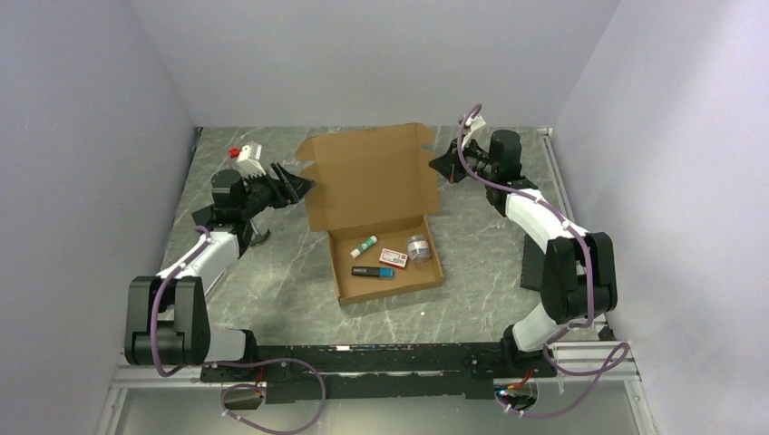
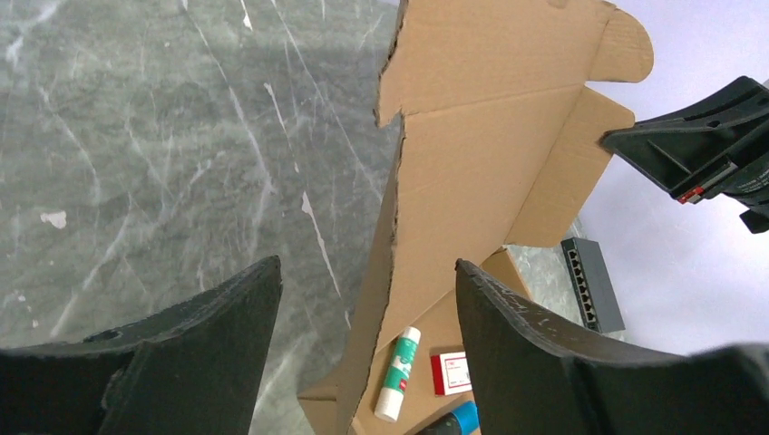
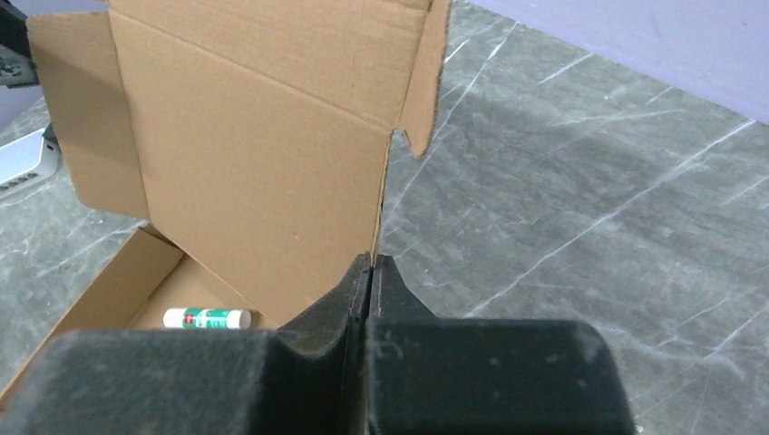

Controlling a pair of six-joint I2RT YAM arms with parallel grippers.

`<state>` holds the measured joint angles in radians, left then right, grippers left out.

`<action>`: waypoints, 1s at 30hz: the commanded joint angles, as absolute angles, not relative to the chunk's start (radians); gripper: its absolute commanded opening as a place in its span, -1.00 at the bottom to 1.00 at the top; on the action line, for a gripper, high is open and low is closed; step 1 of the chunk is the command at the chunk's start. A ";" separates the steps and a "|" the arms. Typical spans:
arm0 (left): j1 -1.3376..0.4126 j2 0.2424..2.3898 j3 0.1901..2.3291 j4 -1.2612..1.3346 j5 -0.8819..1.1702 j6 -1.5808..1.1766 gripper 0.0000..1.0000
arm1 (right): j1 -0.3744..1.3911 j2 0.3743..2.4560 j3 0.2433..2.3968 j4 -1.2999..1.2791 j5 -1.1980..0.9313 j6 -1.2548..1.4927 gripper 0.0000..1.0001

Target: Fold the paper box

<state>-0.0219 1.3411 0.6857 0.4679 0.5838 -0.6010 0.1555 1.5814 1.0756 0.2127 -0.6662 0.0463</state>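
The paper box (image 1: 367,177) is brown cardboard; its shallow tray lies mid-table and its lid stands up behind it with side flaps out. My left gripper (image 1: 304,186) is open at the lid's left edge. In the left wrist view that edge (image 2: 394,227) runs between the spread fingers (image 2: 367,267) without touching either. My right gripper (image 1: 442,166) is shut at the lid's right edge. The right wrist view shows the cardboard (image 3: 245,163) running down into the closed fingertips (image 3: 372,261).
Inside the tray lie a glue stick (image 1: 365,245), a small red-and-white box (image 1: 392,256), a blue-and-black marker (image 1: 374,271) and a clear round tub (image 1: 417,246). A black network switch (image 2: 594,281) sits on the marble table right of the box. Walls enclose three sides.
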 commanded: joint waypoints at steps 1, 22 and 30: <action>-0.014 1.289 0.739 0.398 0.602 -0.597 0.55 | 0.147 1.528 1.052 0.289 -0.722 0.022 -1.00; -0.008 1.376 0.891 0.264 0.658 -0.592 -0.36 | 0.140 1.517 1.026 0.309 -0.726 0.046 -1.00; -0.013 1.356 0.884 0.260 0.700 -0.554 -0.96 | 0.141 1.506 1.026 0.301 -0.728 0.056 -1.00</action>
